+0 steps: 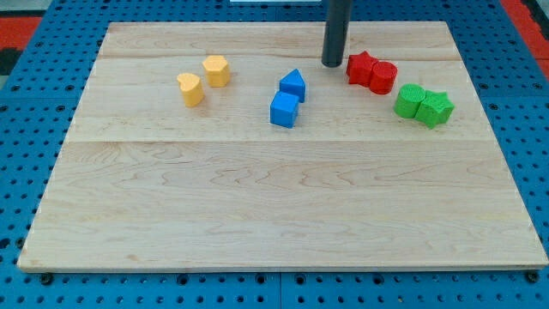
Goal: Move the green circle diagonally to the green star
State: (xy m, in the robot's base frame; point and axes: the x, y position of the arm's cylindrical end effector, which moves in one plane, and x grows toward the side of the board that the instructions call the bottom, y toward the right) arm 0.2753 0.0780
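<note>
The green circle (409, 99) and the green star (436, 108) lie touching each other at the view's right, the circle on the left. My tip (332, 63) stands near the view's top, just left of the red star (361, 67), well up and left of the green circle. It touches no block.
A red circle (383, 77) touches the red star's right side. A blue pointed block (292, 84) and a blue cube (284, 110) sit left of my tip. Two yellow blocks (216, 69) (190, 88) lie at the upper left. The wooden board (283, 215) rests on blue pegboard.
</note>
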